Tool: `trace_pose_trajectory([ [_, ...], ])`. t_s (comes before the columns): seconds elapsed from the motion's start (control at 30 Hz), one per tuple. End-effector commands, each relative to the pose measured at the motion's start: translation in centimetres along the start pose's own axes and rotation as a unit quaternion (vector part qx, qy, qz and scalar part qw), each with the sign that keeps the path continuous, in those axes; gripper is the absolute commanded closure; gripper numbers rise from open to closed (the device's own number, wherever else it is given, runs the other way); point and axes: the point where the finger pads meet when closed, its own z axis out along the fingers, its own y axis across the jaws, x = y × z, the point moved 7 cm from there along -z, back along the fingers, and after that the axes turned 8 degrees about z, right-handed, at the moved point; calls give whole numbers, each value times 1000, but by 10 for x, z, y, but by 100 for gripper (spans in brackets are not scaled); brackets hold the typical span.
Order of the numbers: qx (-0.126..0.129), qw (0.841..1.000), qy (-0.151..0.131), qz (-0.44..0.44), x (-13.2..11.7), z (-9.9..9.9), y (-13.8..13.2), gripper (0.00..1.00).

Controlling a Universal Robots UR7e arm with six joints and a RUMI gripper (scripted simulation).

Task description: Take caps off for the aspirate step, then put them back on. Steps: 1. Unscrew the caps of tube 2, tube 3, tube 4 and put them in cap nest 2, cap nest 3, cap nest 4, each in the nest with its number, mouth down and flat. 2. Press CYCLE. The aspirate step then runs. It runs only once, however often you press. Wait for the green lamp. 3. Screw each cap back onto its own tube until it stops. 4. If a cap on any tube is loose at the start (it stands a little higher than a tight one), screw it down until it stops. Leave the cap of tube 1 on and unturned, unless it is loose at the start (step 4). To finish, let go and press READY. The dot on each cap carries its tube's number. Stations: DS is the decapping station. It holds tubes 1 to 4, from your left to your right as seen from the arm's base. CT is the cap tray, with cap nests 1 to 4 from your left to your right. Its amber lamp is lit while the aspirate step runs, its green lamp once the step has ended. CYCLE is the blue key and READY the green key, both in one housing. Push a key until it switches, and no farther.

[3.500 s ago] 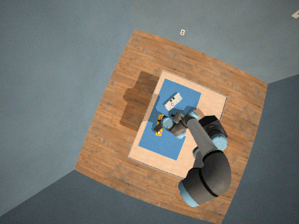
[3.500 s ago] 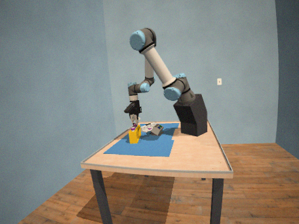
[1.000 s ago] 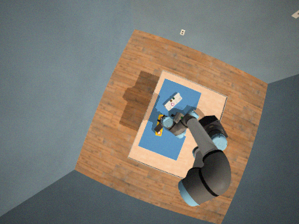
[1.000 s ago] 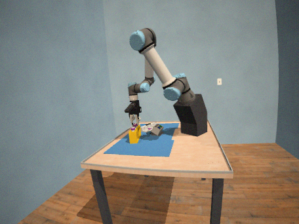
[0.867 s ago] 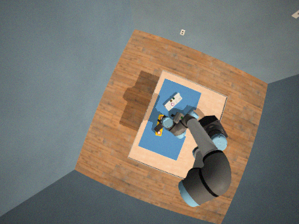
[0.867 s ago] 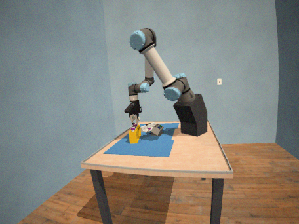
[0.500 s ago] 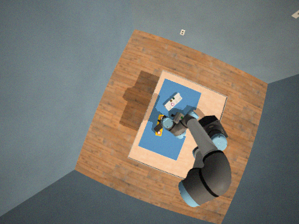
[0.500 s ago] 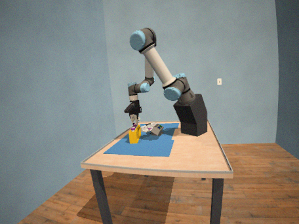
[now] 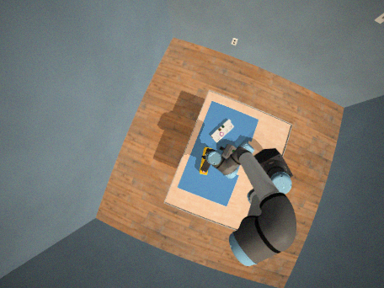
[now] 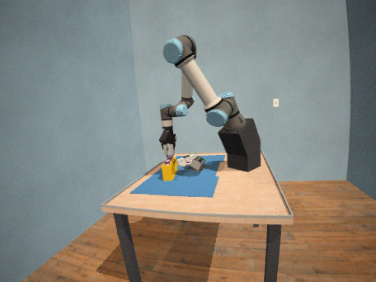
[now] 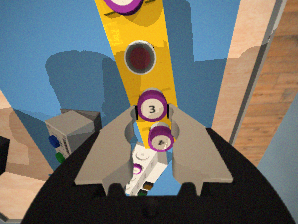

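Cap 3 (image 10: 169,157) (image 11: 152,106) is at the third tube position of the yellow decapping station (image 9: 204,172) (image 10: 168,171) (image 11: 150,30), dot facing up. The gripper (image 9: 205,165) (image 10: 169,155) (image 11: 152,105) has its jaws closed in on it, one fingertip at either side — whether the cap is fully seated, I can't tell. Next to it on one side, tube 2 (image 11: 140,57) stands uncapped, its round mouth dark red; on the other side is the purple-rimmed cap 4 (image 11: 161,139). At the station's far end, the cap of tube 1 (image 10: 167,162) (image 11: 123,3) is on.

Farther out, the white cap tray (image 9: 222,130) (image 10: 184,162) (image 11: 156,167) carries a purple-rimmed cap (image 9: 221,134) (image 10: 188,162) (image 11: 136,169) — its number is too small to read. Near the tray is the grey housing (image 9: 228,152) (image 10: 197,163) (image 11: 75,127), with its blue key (image 11: 53,141) and green key (image 11: 60,157). All three units rest on the blue mat (image 9: 210,189) (image 10: 177,187) (image 11: 30,30).
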Motion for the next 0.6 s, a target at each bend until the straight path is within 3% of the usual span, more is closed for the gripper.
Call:
trace_pose_trajectory([
  [0.0, 2, 995, 6, -101, -1, 0, 1, 100],
  [0.17, 1, 974, 6, -225, -1, -1, 1, 100],
  [0.33, 0, 939, 6, -343, -1, -1, 1, 100],
  [0.57, 0, 939, 6, -343, -1, -1, 1, 100],
])
